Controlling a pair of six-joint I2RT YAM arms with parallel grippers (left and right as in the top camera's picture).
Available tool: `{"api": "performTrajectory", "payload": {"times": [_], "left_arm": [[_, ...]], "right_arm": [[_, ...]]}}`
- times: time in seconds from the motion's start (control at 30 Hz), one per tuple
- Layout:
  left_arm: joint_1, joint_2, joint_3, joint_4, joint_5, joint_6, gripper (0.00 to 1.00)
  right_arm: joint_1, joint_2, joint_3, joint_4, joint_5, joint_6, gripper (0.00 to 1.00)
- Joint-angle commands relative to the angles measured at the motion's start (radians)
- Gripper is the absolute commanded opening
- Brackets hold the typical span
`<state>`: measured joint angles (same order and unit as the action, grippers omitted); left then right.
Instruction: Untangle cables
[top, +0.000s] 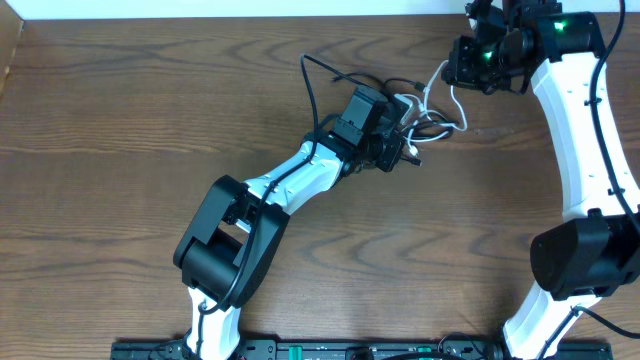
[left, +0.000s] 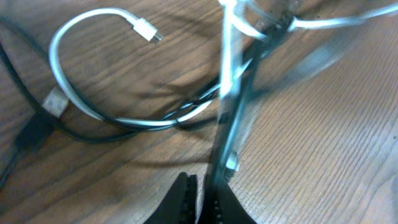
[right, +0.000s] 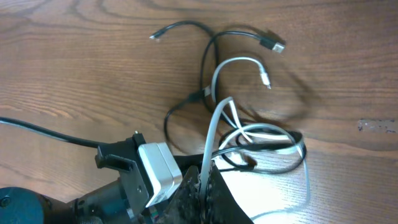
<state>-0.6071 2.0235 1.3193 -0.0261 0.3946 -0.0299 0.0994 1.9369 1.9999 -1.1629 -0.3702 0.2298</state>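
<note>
We are working at the knot (top: 424, 120), the small heap on the wooden table (top: 150, 150) where the white cable (right: 214, 134) and the black cable (right: 184, 25) are crossing. The left gripper (left: 205, 198) is sitting just on the near side of the knot, its fingers pinched together on a dark strand that we are reading as the black cable. The right gripper (right: 204, 186) is hanging beyond the knot and above it, clamped on the white cable, which is running down from it into the heap.

Both cords are looking light, thin and limp, so we are expecting them to follow any pull and to drag the whole knot along with them rather than slide free. Their smooth jackets are likely slipping in a loose pinch, so a firm grip on the cord itself is suiting us better than one on a plug. The white plug (right: 266, 79) and the black plug (right: 273, 45) are lying free, a little way out from the knot. We are judging that a hold close beside the knot, one colour in each gripper, is giving us the most control. Gentle, opposed pulls are looking safer than a jerk, which could tighten the loops.
</note>
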Motion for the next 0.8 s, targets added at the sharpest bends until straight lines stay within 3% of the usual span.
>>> {"api": "performTrajectory", "payload": {"times": [0.0, 0.2, 0.37, 0.53, 0.77], "left_arm": [[0.023, -0.036, 0.007, -0.051, 0.005, -0.003, 0.07], [0.129, -0.148, 0.007, -0.288, -0.133, -0.103, 0.08], [0.241, -0.212, 0.007, -0.454, -0.157, -0.102, 0.07], [0.334, -0.221, 0.007, -0.521, -0.157, -0.102, 0.07], [0.427, -0.221, 0.007, -0.549, -0.172, -0.101, 0.08]], "right_arm": [[-0.016, -0.008, 0.002, -0.002, 0.003, -0.01, 0.01], [-0.051, -0.008, 0.001, 0.003, 0.14, 0.003, 0.01], [-0.064, -0.005, 0.0, 0.0, 0.355, 0.071, 0.01], [-0.083, 0.018, 0.0, -0.015, 0.544, 0.133, 0.01], [-0.184, 0.108, 0.0, -0.05, 0.57, 0.14, 0.01]]}}
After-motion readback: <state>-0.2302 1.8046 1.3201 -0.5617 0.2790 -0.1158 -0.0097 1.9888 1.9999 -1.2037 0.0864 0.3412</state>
